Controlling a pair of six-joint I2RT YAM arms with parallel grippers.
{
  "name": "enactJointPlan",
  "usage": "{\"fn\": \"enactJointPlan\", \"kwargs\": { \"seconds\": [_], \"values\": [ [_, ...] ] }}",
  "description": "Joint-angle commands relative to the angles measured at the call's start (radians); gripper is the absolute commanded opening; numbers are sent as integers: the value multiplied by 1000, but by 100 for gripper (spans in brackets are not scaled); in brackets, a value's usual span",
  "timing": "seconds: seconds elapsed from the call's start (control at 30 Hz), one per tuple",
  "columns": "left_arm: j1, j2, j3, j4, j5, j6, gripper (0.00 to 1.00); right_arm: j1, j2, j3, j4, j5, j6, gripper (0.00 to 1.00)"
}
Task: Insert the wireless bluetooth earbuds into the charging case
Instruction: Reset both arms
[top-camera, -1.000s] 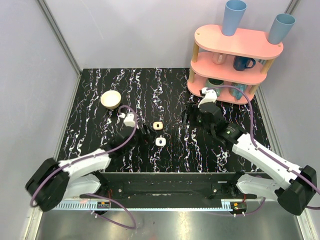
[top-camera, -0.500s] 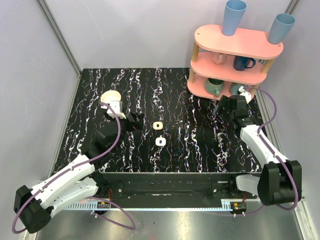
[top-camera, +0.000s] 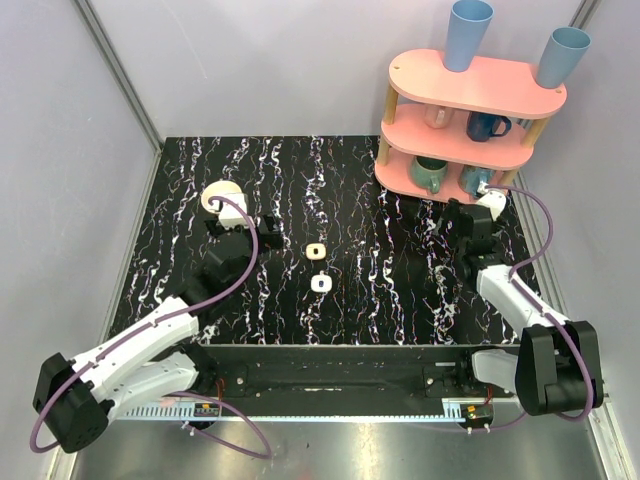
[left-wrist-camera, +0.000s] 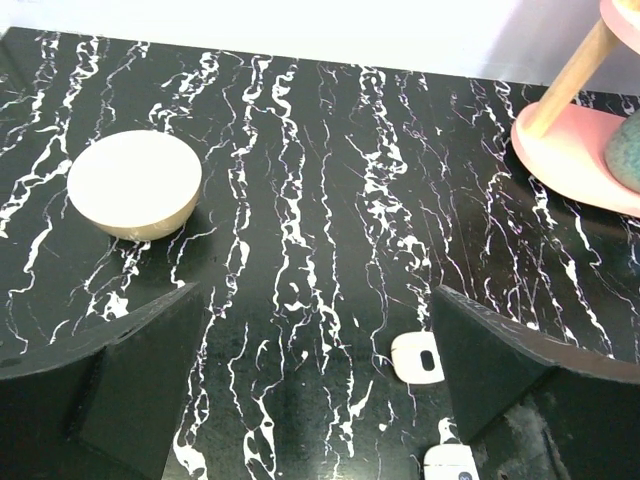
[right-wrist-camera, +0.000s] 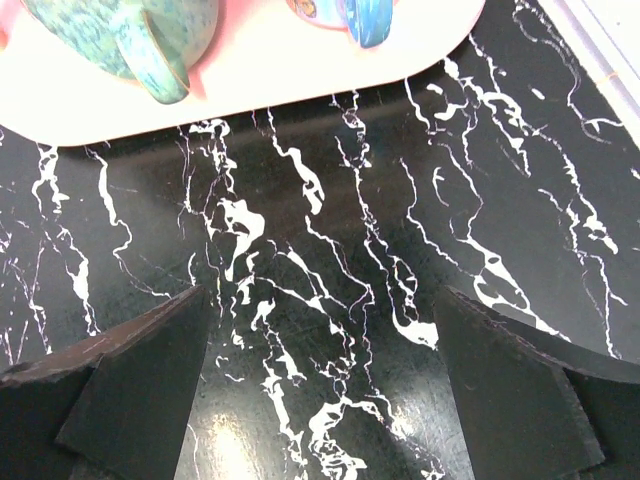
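The black marbled table (top-camera: 350, 170) shines glossily; the cream bowl (left-wrist-camera: 133, 185) looks matt, the teal mug (right-wrist-camera: 120, 25) glazed.

A black tabletop veined in white (top-camera: 340, 190) fills the top view. At about ten o'clock from its middle sits a cream bowl (top-camera: 221, 197), upright and alone. At about two o'clock, in the far corner, stands a pink three-tier shelf (top-camera: 478, 84) on pale wooden posts. Two light blue cups (top-camera: 469, 33) stand on its top tier, one toward each end. A dark blue mug (top-camera: 487, 126) occupies the middle tier. On the bottom tier, a mottled teal mug (right-wrist-camera: 130, 30) stands at nine o'clock of a blue mug (right-wrist-camera: 365, 15).
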Motion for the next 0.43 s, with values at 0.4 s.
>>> {"fn": "enactJointPlan", "kwargs": {
  "seconds": [0.4],
  "values": [
    [-2, 5, 5, 80, -150, 47, 99, -1, -45, -49, 205, 13, -97, 100]
  ]
}}
